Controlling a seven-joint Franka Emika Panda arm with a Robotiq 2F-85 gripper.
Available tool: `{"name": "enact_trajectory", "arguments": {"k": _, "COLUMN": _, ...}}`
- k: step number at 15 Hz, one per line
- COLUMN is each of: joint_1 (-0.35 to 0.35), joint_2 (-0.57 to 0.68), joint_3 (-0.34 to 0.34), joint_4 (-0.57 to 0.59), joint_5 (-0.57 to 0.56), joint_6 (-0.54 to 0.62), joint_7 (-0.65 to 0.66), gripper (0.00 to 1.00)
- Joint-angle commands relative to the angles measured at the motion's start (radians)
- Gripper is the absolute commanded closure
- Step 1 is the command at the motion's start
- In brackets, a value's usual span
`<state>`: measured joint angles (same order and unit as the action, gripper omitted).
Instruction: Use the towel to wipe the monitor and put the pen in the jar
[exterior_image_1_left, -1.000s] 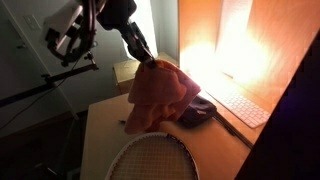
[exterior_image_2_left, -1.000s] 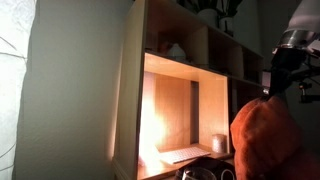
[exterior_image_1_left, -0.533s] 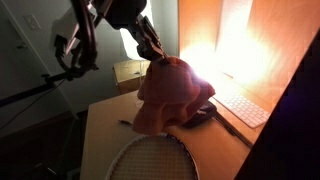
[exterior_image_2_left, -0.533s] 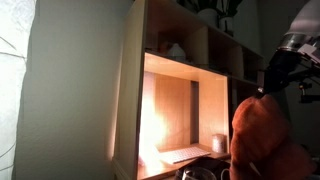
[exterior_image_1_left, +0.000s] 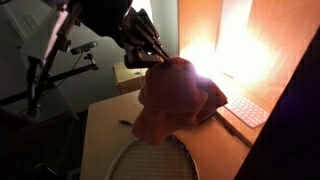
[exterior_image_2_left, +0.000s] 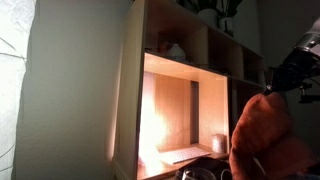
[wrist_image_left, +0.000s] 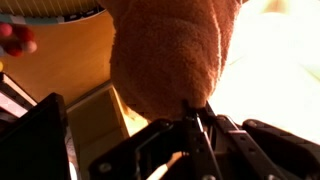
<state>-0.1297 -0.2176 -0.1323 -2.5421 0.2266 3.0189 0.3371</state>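
My gripper (wrist_image_left: 198, 112) is clamped on a fold of the towel (wrist_image_left: 170, 50). Hanging low, it could sweep the keyboard (exterior_image_1_left: 248, 108) or slip out.

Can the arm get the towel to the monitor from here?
Probably yes. The tool is shut on the towel, which hangs in the air, and nothing stands between it and the monitor. The keyboard lies flat below that path.

The pale wooden worktop (exterior_image_1_left: 100, 135) carries a racket (exterior_image_1_left: 150, 162) — strung head at the near edge — and a white keyboard (exterior_image_1_left: 250, 110) well apart from it; a small jar (exterior_image_2_left: 219, 143) stands just beside the keyboard, in the bright glow.
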Motion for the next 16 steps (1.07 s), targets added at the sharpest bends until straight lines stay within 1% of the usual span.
{"name": "enact_trajectory", "arguments": {"k": 1, "joint_1": 0.076, "joint_2": -0.045, "joint_3": -0.071, "joint_4": -0.034, "joint_5": 0.098, "joint_6": 0.018, "joint_7": -0.089, "gripper": 0.96}}
{"name": "enact_trajectory", "arguments": {"k": 3, "joint_1": 0.156, "joint_2": -0.051, "joint_3": -0.154, "joint_4": -0.021, "joint_5": 0.197, "joint_6": -0.005, "joint_7": -0.195, "gripper": 0.96}}
{"name": "enact_trajectory", "arguments": {"k": 7, "joint_1": 0.267, "joint_2": -0.04, "joint_3": -0.328, "joint_4": 0.009, "joint_5": 0.363, "joint_6": -0.051, "joint_7": -0.385, "gripper": 0.96}}
{"name": "enact_trajectory", "arguments": {"k": 8, "joint_1": 0.281, "joint_2": -0.035, "joint_3": -0.361, "joint_4": 0.013, "joint_5": 0.391, "joint_6": -0.067, "joint_7": -0.416, "gripper": 0.96}}
{"name": "enact_trajectory", "arguments": {"k": 10, "joint_1": 0.331, "joint_2": -0.02, "joint_3": -0.445, "joint_4": 0.032, "joint_5": 0.467, "joint_6": -0.099, "joint_7": -0.505, "gripper": 0.96}}
{"name": "enact_trajectory", "arguments": {"k": 13, "joint_1": 0.38, "joint_2": 0.005, "joint_3": -0.539, "joint_4": 0.055, "joint_5": 0.56, "joint_6": -0.155, "joint_7": -0.604, "gripper": 0.96}}
{"name": "enact_trajectory", "arguments": {"k": 15, "joint_1": 0.404, "joint_2": 0.019, "joint_3": -0.584, "joint_4": 0.064, "joint_5": 0.615, "joint_6": -0.178, "joint_7": -0.651, "gripper": 0.96}}
{"name": "enact_trajectory", "arguments": {"k": 16, "joint_1": 0.408, "joint_2": 0.03, "joint_3": -0.595, "joint_4": 0.065, "joint_5": 0.63, "joint_6": -0.183, "joint_7": -0.656, "gripper": 0.96}}
